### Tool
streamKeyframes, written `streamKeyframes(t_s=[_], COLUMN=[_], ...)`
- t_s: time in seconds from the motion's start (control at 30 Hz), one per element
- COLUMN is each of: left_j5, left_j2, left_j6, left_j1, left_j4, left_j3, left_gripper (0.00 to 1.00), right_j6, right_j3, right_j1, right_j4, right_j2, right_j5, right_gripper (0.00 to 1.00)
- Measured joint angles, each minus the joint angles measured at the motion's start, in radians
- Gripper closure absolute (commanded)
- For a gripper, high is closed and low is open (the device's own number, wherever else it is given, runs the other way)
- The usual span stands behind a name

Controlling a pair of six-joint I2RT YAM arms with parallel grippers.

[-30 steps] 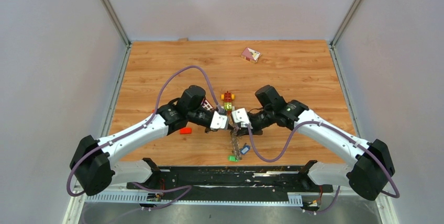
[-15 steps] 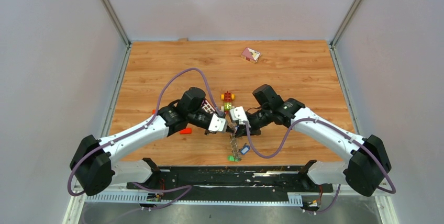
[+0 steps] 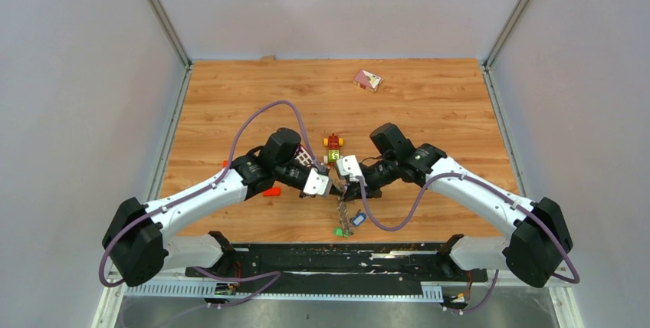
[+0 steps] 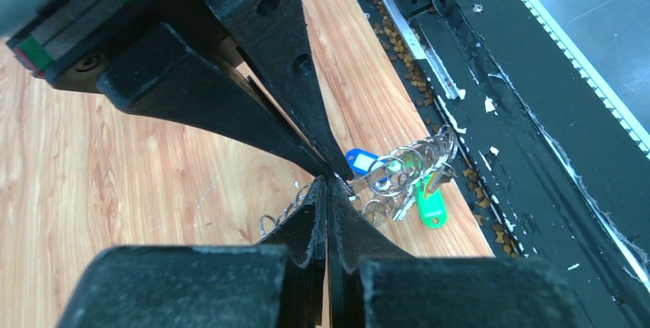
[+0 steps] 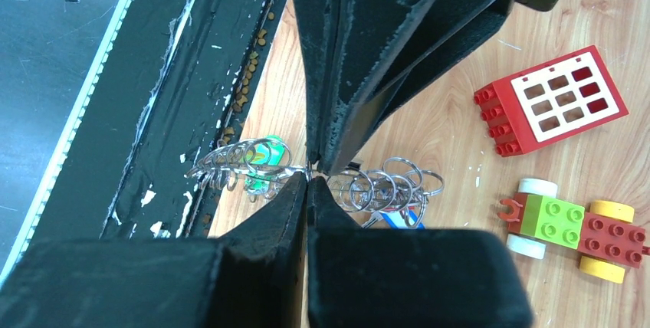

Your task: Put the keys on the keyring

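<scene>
Mid-frame, left end effector (image 4: 328, 190) and right end effector (image 5: 308, 182) both pinch the thin silver metal keyring (image 5: 391, 186); blue-headed key (image 4: 360, 162) and green-headed key (image 4: 433, 209) apparently hang threaded.

I can read no words, numbers or brand marks anywhere from here. The closest thing to a label is the white insert on the blue key tag (image 4: 360, 162), hanging on the keyring (image 4: 414, 161) near the table's near edge, and it looks blank to me. The green key tag (image 4: 433, 209) just beside it shows plain plastic. On the far side, right of centre, the pink card (image 3: 367, 79) carries a printed pattern, too small for me to make out as letters or signs.
</scene>
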State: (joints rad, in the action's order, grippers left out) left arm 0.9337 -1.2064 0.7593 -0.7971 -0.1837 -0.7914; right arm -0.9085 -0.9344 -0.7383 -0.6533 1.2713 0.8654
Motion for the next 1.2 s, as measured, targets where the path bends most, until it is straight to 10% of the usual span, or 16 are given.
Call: streamKeyframes(t_s=[1.2], left_j5=[0.051], left_j2=[-0.019], left_j6=[0.188], left_j1=[-0.013], left_j4=[-0.091], left_j3=[0.000], left_gripper=[1.00], right_j6=[0.065], right_j3=[-0.041], right_j1=[0.032], right_j4=[-0.068], right_j2=[0.072], right_j5=[0.076], right_gripper=[1.00])
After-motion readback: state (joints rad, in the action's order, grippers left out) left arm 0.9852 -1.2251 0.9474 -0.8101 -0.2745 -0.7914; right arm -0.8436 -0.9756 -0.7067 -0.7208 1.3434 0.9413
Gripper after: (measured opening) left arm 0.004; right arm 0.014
